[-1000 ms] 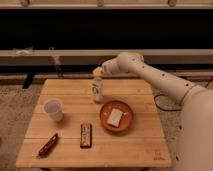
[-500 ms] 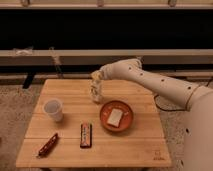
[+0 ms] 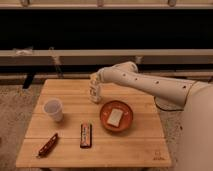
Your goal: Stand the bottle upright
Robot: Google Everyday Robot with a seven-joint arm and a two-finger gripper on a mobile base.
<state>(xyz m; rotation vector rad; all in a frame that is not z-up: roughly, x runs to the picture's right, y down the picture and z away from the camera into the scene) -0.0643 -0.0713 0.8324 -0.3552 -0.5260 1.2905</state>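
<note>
A small clear plastic bottle stands upright on the wooden table, near its back middle, left of the orange plate. My gripper sits right over the bottle's top, at the end of the white arm that reaches in from the right. The bottle's cap is hidden by the gripper.
A white paper cup stands at the table's left. An orange plate with a pale slab on it lies right of centre. A dark snack bar and a red-brown wrapped snack lie near the front edge.
The arm has shifted left and lowered a little; the bottle stays upright at about the same spot under the gripper.
</note>
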